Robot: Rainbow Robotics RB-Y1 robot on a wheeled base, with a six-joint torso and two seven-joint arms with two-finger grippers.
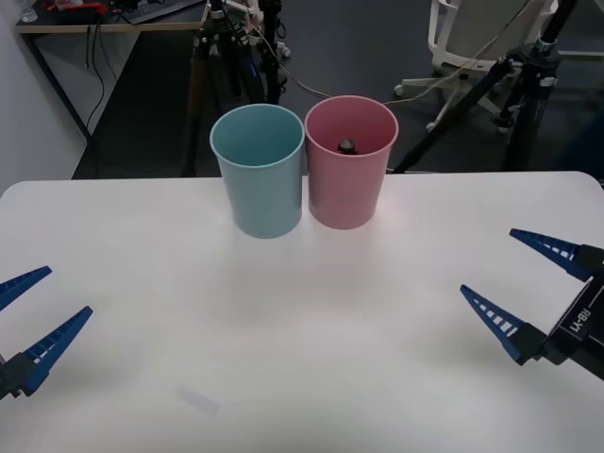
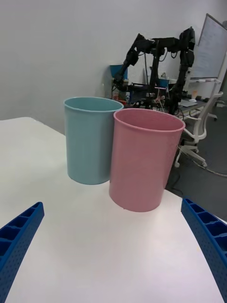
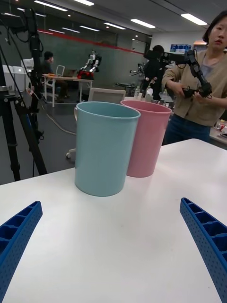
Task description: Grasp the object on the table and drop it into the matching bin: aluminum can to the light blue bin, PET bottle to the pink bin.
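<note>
Both grippers, left (image 1: 28,332) and right (image 1: 528,283), sat wide open and empty, raised over your table (image 1: 302,377) edges. Your bottle (image 1: 346,145) was already inside the pink bin (image 1: 347,189), slightly nearer the right gripper.

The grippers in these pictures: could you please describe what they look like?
Both the left gripper and right gripper have two long, tapering blue fingers with ribbed, dotted faces and pale marks along the edges. The right's black mount carries white "RB-Y1" lettering.

Background beyond the far edge: black camera tripod legs (image 1: 212,57) at 11 o'clock; white wheeled office chair (image 1: 472,42) at 1 o'clock; black angled stand struts (image 1: 491,90) right of it; wooden desk (image 1: 104,24) at 10 o'clock
</note>
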